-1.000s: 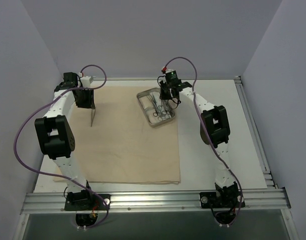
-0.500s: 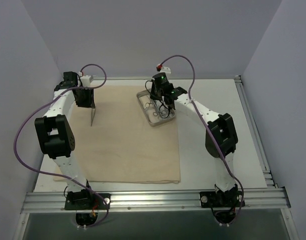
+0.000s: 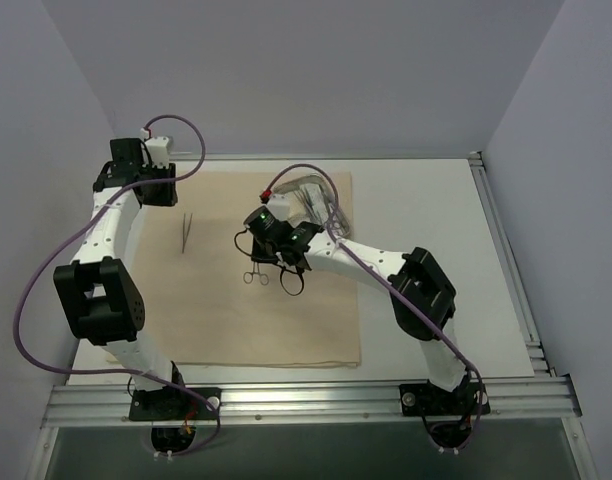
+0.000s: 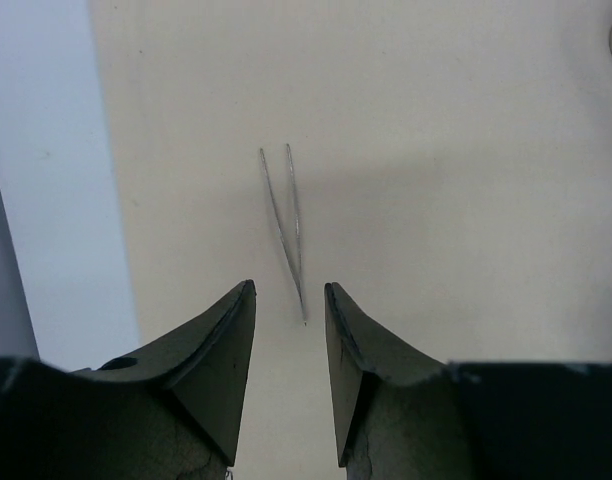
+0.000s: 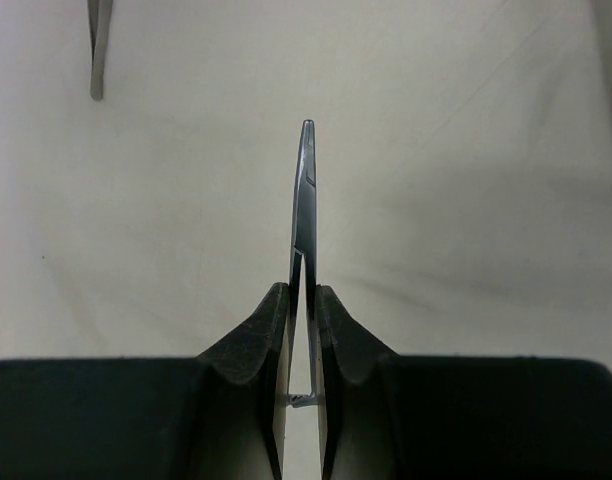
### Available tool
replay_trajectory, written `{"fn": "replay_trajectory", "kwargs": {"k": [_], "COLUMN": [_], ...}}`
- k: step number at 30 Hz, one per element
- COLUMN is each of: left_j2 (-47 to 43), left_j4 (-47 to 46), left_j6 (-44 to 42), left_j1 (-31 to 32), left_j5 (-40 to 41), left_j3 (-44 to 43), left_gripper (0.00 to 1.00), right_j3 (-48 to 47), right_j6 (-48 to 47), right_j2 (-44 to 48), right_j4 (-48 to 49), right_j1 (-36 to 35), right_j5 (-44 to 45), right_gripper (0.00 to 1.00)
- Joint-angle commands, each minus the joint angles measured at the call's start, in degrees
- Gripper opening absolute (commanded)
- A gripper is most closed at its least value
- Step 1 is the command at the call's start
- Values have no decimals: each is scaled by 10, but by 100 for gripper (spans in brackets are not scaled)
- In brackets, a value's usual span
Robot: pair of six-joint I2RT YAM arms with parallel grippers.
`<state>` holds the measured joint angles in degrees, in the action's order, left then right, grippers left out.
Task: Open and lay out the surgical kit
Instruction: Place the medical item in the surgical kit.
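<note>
Right hand around thin forceps

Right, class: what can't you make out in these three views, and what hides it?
Top view: contents of the steel tray, partly behind the right arm, otherwise too small.
Right wrist view: held instrument seen flat-on, handles behind the right end effector; scissors or forceps unclear.
Right wrist view: tweezers, cut off by the top edge.

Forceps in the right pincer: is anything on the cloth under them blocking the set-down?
Nothing visible does. The right pincer holds the forceps over bare cloth. The tweezers lie apart to their left, near the open left pincer, and the tray sits farther back.
</note>
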<state>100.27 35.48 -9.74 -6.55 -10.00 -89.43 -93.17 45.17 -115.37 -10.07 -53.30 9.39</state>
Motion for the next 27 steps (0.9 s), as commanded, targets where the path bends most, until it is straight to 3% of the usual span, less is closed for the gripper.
{"fn": "replay_trajectory", "kwargs": {"k": [1, 11, 20, 23, 27], "left_j2": [-25, -34, -39, -39, -34], "left_j4": [-39, -44, -42, -42, -39], "left_j6": [-5, -8, -9, -8, -7], "left_j1": [-7, -8, -20, -22, -22], "left_j5": [4, -12, -22, -27, -30], "left_j3": [9, 15, 17, 17, 13], "left_gripper": [43, 43, 43, 43, 43], "right_j3": [-6, -68, -67, -68, -82], "right_j6": [65, 120, 146, 144, 135], "right_j2": [-30, -133, -146, -145, -152], "right_j4": [-37, -77, -90, -93, -97], "right_j1": [-22, -41, -42, -44, -45], "right_j5": [34, 31, 41, 48, 44], "right_gripper": [0, 0, 0, 3, 18]}}
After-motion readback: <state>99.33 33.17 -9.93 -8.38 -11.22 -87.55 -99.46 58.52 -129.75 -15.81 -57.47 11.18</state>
